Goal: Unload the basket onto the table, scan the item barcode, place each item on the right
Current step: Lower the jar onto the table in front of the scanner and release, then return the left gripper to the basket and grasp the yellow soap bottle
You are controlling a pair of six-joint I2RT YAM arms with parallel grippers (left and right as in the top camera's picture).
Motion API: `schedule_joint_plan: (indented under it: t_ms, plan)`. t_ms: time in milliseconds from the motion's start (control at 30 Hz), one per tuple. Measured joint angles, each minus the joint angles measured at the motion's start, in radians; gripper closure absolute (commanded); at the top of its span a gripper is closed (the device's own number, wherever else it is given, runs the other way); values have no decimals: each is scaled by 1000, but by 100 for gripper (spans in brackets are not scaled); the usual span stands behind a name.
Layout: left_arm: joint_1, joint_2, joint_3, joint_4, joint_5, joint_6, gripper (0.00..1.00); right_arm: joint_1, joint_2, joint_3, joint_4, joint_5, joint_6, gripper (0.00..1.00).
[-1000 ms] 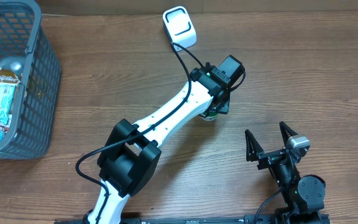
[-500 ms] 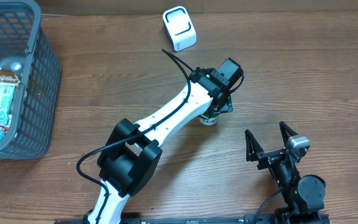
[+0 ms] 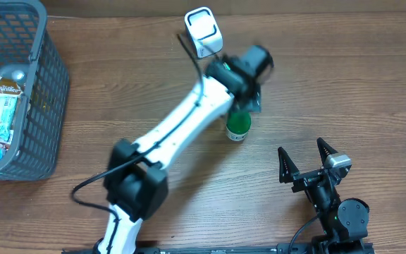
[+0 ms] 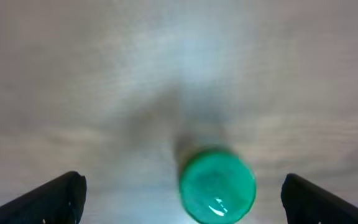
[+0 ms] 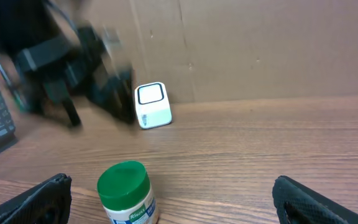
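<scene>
The left end effector (image 3: pixel 249 74) is a blur overhead. The jar (image 5: pixel 127 194) is cut off at its base by the right wrist view's bottom edge. The basket (image 3: pixel 53 92) runs past the overhead's left edge.

Green-lidded jar (image 3: pixel 237 128) upright, standing free; white scanner (image 3: pixel 204 32) beyond it, apart.
</scene>
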Motion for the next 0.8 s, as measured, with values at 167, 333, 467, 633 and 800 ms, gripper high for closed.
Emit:
schedule_joint_plan:
  t_ms: [167,333,467,633,800]
  plan:
    - [143,-105,229,-116,-61,198,5,0,0,0,0,0,0,0]
    - [338,-252,333,-134,-95,438,2,0,0,0,0,0,0,0]
    - [487,-315,342,-134,-103,549,2,0,0,0,0,0,0,0]
    - [711,-321,341,-134,-98,622,0,0,0,0,0,0,0,0]
    - [925,-320,341,-123,-32,667,0,0,0,0,0,0,0,0]
